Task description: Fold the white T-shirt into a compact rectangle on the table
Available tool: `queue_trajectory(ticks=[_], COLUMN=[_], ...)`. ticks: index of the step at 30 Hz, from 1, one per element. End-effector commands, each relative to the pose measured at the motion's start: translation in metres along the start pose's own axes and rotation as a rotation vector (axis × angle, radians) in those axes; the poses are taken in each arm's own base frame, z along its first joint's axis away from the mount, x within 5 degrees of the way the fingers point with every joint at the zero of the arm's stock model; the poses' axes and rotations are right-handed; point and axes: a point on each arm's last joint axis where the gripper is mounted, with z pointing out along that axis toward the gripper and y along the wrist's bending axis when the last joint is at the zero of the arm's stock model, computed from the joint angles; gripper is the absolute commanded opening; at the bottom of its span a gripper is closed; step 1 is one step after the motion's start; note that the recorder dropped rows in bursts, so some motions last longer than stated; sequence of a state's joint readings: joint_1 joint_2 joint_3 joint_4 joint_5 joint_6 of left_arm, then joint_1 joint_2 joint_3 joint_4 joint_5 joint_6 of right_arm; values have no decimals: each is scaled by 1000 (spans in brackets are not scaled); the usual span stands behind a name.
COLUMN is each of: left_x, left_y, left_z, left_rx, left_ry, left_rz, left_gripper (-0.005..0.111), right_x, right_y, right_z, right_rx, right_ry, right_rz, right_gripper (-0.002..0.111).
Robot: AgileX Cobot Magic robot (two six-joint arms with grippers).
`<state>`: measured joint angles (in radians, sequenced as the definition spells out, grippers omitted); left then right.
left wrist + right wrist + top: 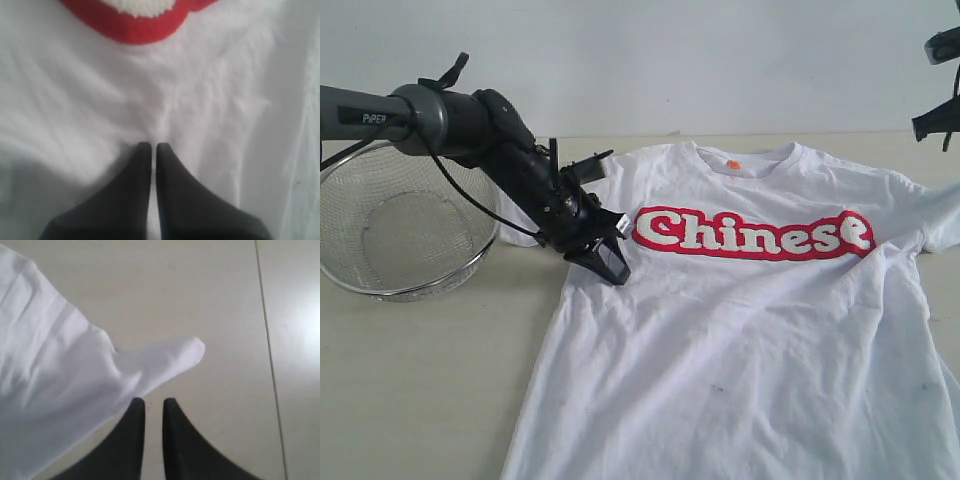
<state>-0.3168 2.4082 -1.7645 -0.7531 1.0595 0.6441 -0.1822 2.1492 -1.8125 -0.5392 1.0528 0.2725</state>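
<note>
The white T-shirt (750, 330) lies face up and spread on the table (420, 380), red "Chinese" lettering (752, 233) across its chest and an orange neck tag (733, 164) at the collar. My left gripper (610, 265) hangs shut over the shirt's right chest beside the first letter; in the left wrist view the left gripper (153, 146) has its tips together just above white cloth (100, 100). My right gripper (154, 401) is raised beyond the shirt's left sleeve, jaws a narrow gap apart with bare table between them. The sleeve end (185, 352) lies just ahead of it.
A round wire-mesh basket (380, 230) stands on the table at the left, under the left arm (440, 115). A thin seam (267, 340) runs across the tabletop near the right gripper. A pale wall rises behind the table's far edge.
</note>
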Motion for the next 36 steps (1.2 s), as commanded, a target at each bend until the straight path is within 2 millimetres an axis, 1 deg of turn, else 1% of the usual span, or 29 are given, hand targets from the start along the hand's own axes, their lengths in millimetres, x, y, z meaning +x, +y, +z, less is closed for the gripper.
queue_trajectory(ticks=[1, 4, 5, 7, 9, 11, 14, 20, 24, 26, 29, 32, 36], left_x=[-4, -6, -6, -5, -3, -2, -2, -8, -15, -19, -29, -39, -48], left_y=[-5, -8, -9, -12, -14, -14, -14, -9, -7, -7, -7, -8, -10], left_z=[3, 5, 6, 7, 8, 8, 8, 8, 9, 9, 7, 3, -3], left_rx=[38, 48, 49, 60, 73, 73, 69, 12, -32, -53, -57, -68, -72], left_ry=[-39, -56, -54, -40, -14, -2, -8, -69, -137, -184, -289, -407, -489], left_rz=[35, 45, 47, 50, 57, 64, 63, 65, 100, 114, 160, 170, 180], left_gripper=[5, 5, 5, 5, 5, 5, 5, 5, 5, 5, 5, 5, 5], right_x=[5, 12, 14, 13, 15, 16, 22, 41, 50, 50, 51, 47, 44], right_y=[1, 21, 24, 25, 20, 14, 11, 6, 4, 6, 9, 10, 11], right_z=[-15, -25, -27, -28, -27, -25, -15, 23, 48, 54, 58, 58, 57], right_rx=[-116, -295, -307, -255, -195, -175, -191, -222, -249, -282, -301, -307, -324], right_ry=[44, 110, 122, 121, 140, 151, 181, 164, 80, 23, -24, -59, -90], right_rz=[-13, -97, -102, -94, -92, -92, -81, -55, -19, 18, 36, 48, 73], right_gripper=[2, 0, 0, 0, 0, 0, 0, 0, 0, 0, 0, 0, 0])
